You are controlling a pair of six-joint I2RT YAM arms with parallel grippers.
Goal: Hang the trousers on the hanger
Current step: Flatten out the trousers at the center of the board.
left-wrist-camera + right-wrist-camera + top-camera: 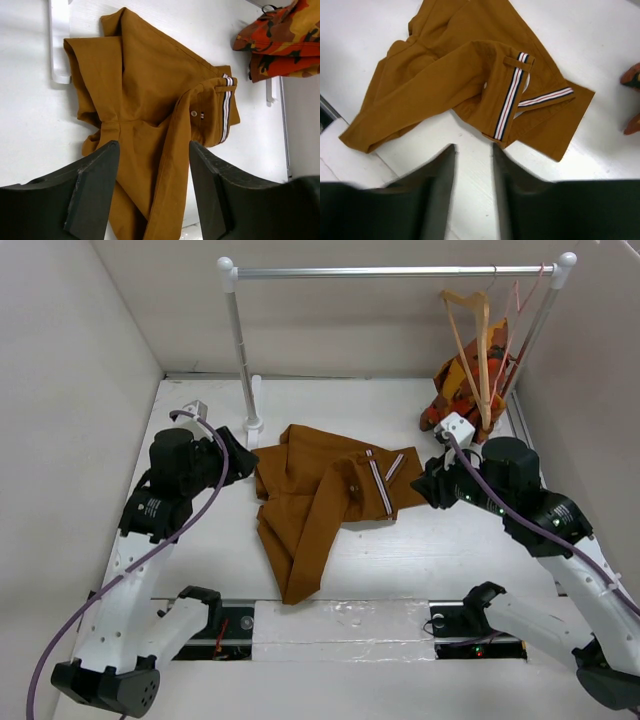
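Observation:
The rust-brown trousers (320, 495) lie crumpled on the table's middle, the striped inner waistband (380, 485) folded open at their right. The wooden hanger (473, 340) hangs on the rail at the back right. My left gripper (243, 453) is open and empty, just left of the trousers; in the left wrist view its gap (152, 165) frames the trousers (145, 95). My right gripper (425, 483) is open and empty, just right of the waistband; in the right wrist view it (472, 150) hovers over bare table near the trousers (465, 75).
A clothes rail (390, 272) on white posts spans the back. A thin pink wire hanger (515, 320) and an orange-red patterned garment (465, 385) sit at the back right, the garment also in the left wrist view (280, 40). White walls enclose the table.

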